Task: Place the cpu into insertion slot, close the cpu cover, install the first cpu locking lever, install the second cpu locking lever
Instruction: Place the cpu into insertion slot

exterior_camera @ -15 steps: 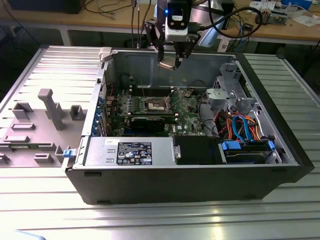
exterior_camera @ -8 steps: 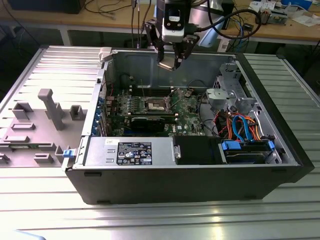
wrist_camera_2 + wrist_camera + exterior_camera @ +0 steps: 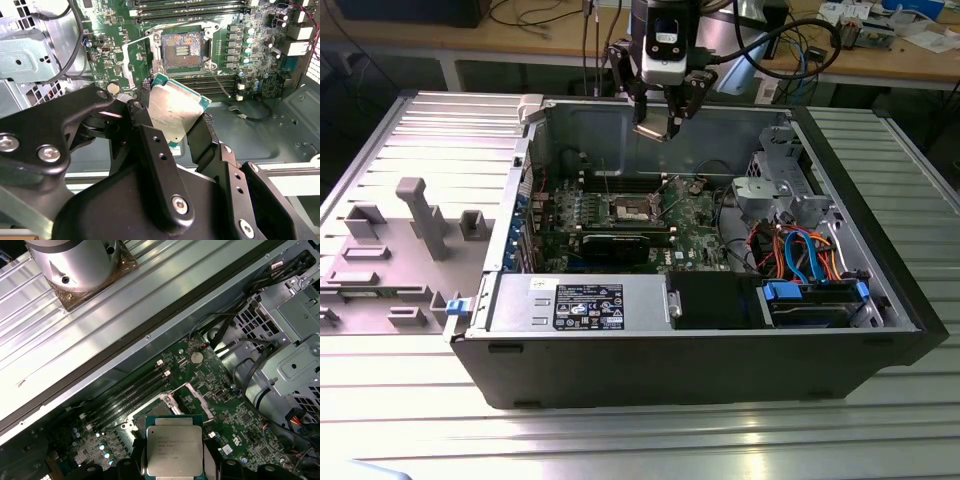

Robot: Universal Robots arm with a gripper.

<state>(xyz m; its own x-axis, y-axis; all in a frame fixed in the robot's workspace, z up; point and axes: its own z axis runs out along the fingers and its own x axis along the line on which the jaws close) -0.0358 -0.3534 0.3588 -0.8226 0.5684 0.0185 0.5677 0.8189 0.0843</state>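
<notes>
Grey moulded fixtures (image 3: 415,225) sat at the exterior view's left, beside the open computer case (image 3: 720,370). The insertion slot (image 3: 632,208) on the green motherboard (image 3: 695,215) lay uncovered. The gripper (image 3: 660,128) hung above it, clamped on the cpu (image 3: 175,110), well clear of the socket. A drive cage (image 3: 775,190) stood to the right.

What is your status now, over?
Gripper shut on cpu, above motherboard. Insertion slot bare, cpu cover open. Nothing seen between cpu and slot.
</notes>
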